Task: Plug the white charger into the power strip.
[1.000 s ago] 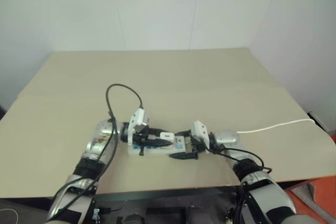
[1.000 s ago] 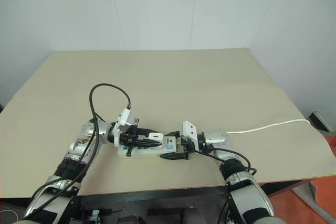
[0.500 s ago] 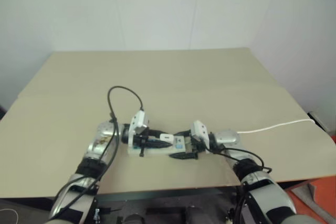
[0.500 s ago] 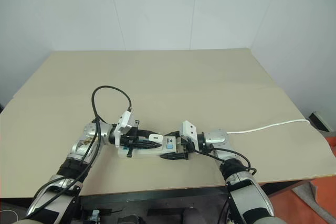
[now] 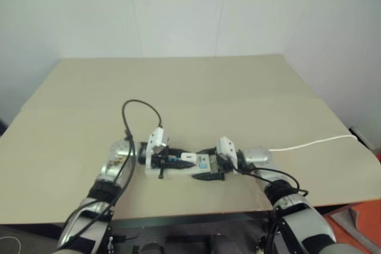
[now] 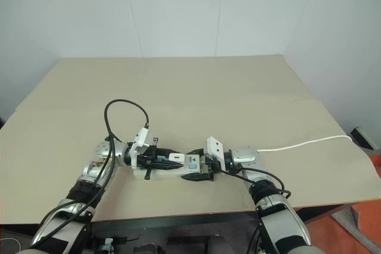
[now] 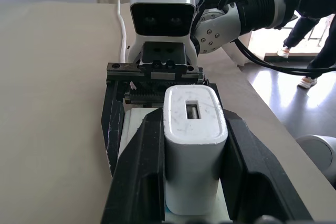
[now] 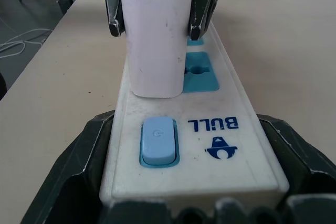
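On the tan desk [image 6: 238,87] in front of you, the power strip [image 8: 194,140] lies near the front edge, lengthwise between your two arms. Your right gripper [image 6: 198,169] has its two black fingers spread wide around the strip's switch end, one finger along each long side, where the pale blue switch [image 8: 157,141] and blue "BULL" lettering [image 8: 212,124] sit. Your left gripper [image 6: 159,161] comes in from the opposite end, its fingers [image 7: 139,182] closed tight on the white charger [image 7: 194,145], pinching it from both sides. The charger stands upright on the strip's top face, its base down against the strip just beyond the switch, beside a blue socket face [image 8: 199,74]; whether its prongs are fully seated you cannot tell. A thin white cord [image 6: 303,143] runs from behind your right wrist across the desk to its right edge. A black cable [image 6: 122,111] loops above your left wrist.
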